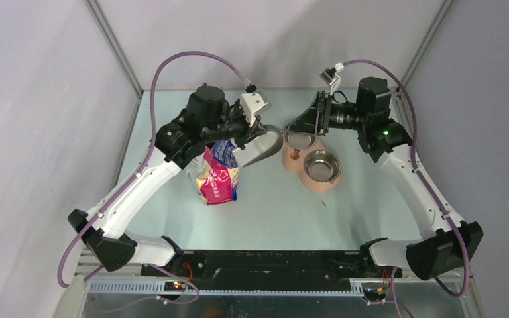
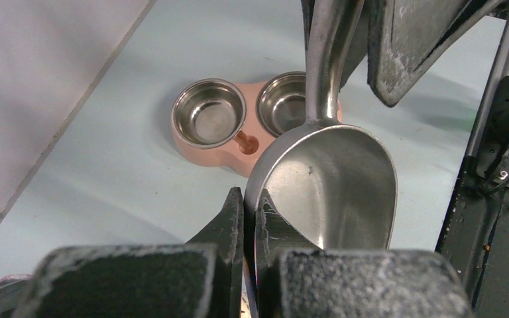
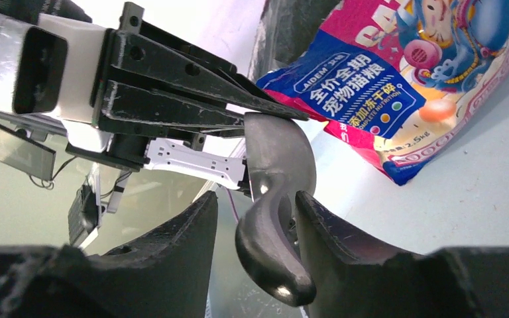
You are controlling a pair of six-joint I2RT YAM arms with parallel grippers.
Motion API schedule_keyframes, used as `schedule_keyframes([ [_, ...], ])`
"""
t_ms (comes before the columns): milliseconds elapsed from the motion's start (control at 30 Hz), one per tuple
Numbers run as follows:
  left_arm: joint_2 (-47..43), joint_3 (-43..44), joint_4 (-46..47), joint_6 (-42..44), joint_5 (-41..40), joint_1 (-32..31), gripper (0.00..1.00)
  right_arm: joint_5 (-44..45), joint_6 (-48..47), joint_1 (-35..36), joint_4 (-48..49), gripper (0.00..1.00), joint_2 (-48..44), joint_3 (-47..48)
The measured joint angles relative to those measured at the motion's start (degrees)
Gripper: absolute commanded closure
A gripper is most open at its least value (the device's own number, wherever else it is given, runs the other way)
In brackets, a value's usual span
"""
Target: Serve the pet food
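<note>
My left gripper (image 2: pixel 247 195) is shut on the rim of the grey metal scoop (image 2: pixel 335 182) and holds it in the air; the scoop's bowl is empty. My right gripper (image 3: pixel 255 202) is open, its fingers on either side of the scoop's handle (image 3: pixel 272 228), which lies close to one finger. From above, the scoop (image 1: pixel 270 142) hangs between the left gripper (image 1: pixel 258 131) and the right gripper (image 1: pixel 293 126). The printed bag (image 1: pixel 217 173) stands below the left arm and also shows in the right wrist view (image 3: pixel 397 86). No kibble is visible.
A pink double feeder (image 1: pixel 296 162) with two empty steel bowls sits right of the bag, below the scoop; it also shows in the left wrist view (image 2: pixel 192 149). Grey walls enclose the light table on the left, back and right.
</note>
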Motion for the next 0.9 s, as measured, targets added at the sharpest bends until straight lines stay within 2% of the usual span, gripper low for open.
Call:
schedule_keyframes([
  [100, 0.24, 0.00, 0.00, 0.00, -0.61, -0.09, 1.00, 0.70, -0.28, 0.00, -0.50, 0.58, 0.00, -0.94],
  [267, 0.66, 0.00, -0.02, 0.00, -0.81, -0.09, 1.00, 1.97, -0.66, -0.02, -1.20, 0.55, 0.00, -1.55],
  [467, 0.72, 0.00, -0.04, 0.00, -0.81, -0.46, 1.00, 2.38, -0.22, -0.55, -0.55, 0.55, -0.11, -1.57],
  [900, 1.25, 0.33, -0.15, -0.02, -0.81, -0.61, 1.00, 2.36, 0.20, -0.72, 0.52, 0.67, -0.22, -1.66],
])
